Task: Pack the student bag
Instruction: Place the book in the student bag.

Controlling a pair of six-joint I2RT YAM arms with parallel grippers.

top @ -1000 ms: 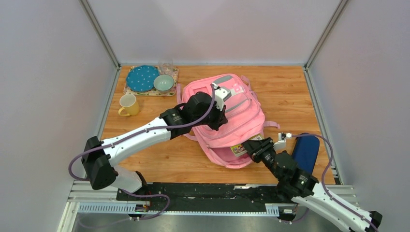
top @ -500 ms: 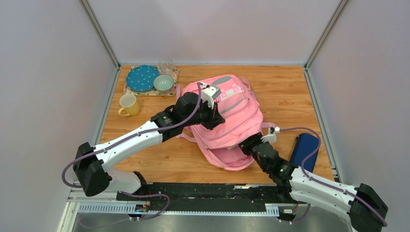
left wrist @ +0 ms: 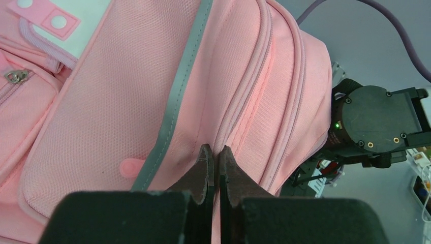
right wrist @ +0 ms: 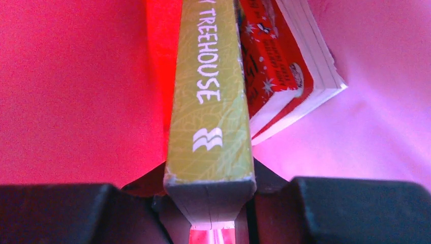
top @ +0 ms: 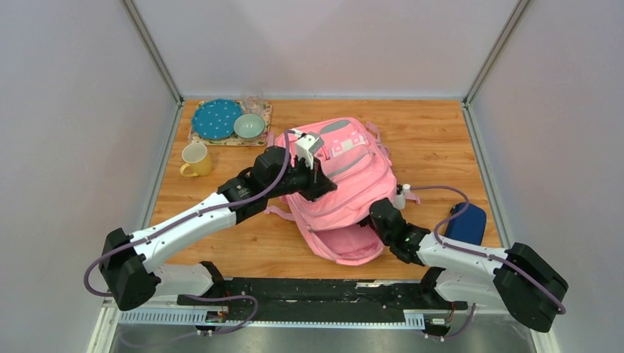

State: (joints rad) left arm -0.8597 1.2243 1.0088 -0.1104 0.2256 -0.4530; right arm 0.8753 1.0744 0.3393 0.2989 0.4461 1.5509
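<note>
The student bag [top: 352, 173] is a pink backpack lying mid-table, its open mouth [top: 353, 246] facing the near edge. My left gripper [top: 316, 178] is shut, pinching the bag's fabric beside a zip seam; in the left wrist view the jaws [left wrist: 214, 150] close on pink cloth [left wrist: 127, 91] next to a grey strip. My right gripper [top: 374, 219] reaches into the bag's mouth. In the right wrist view its jaws are around a green book [right wrist: 211, 101] with "TREEHOUSE" on its spine, surrounded by pink lining. A red book [right wrist: 272, 61] lies just beyond.
A dark blue case [top: 466, 222] lies at the right, by the right arm's cable. At the back left a tray [top: 197, 137] carries a blue plate [top: 216, 119], a bowl [top: 249, 126] and a glass [top: 252, 98]. A yellow mug [top: 195, 159] stands beside it.
The left gripper has held the bag's top roughly in place. The right arm has dropped low and pushed left into the bag's mouth; the book no longer shows from above.
</note>
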